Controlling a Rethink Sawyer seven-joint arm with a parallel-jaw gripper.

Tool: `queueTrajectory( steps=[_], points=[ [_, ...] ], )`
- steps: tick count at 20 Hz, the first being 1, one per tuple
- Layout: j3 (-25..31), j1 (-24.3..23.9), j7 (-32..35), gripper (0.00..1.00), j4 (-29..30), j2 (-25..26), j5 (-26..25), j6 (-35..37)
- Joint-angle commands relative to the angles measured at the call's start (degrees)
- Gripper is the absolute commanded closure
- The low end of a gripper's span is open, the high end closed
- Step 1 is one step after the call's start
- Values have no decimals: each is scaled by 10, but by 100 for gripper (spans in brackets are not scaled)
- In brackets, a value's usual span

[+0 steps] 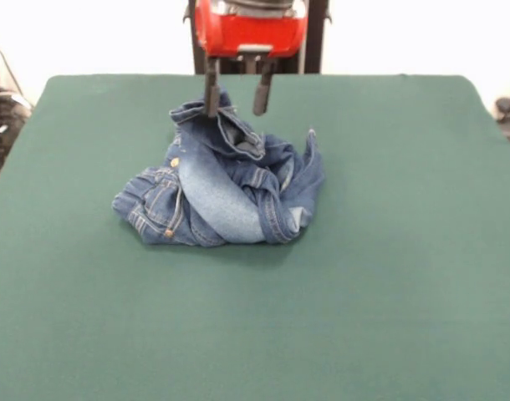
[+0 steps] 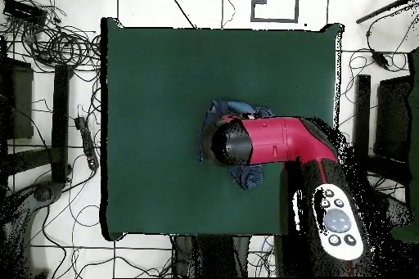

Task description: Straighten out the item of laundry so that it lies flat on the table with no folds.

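Right now the jeans (image 1: pixel 221 192) sit in a crumpled heap on the green table (image 1: pixel 389 276), a little to the left of the middle and toward the far half in the front view. They are bunched and twisted: a faded pale leg wraps diagonally across the front of the pile, a pocket with orange stitching lies at the lower left, and a small brass button shows on the left side. One part of the cloth rises into a peak at the top of the heap, and another point of fabric sticks up at the right.

The gripper (image 1: pixel 237 93) hangs from the red arm just above that peak. Its two dark fingers (image 1: pixel 211 92) stand apart, and nothing is held between them; the left finger's tip is right at the raised fabric, though I cannot tell if it touches.

From overhead, the red and black arm (image 2: pixel 270 141) covers most of the jeans (image 2: pixel 245 176), with blue edges showing around it.
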Motion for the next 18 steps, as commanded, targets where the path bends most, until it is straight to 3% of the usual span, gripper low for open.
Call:
queueTrajectory(
  steps=[1,8,9,18],
  points=[
    [37,-5,-29,0,40,44,-40,-22],
    [35,-12,-8,0,43,46,-54,-35],
    [32,-8,-1,100,43,46,-65,-42],
    [35,-3,22,100,40,41,-44,-30]
  ],
)
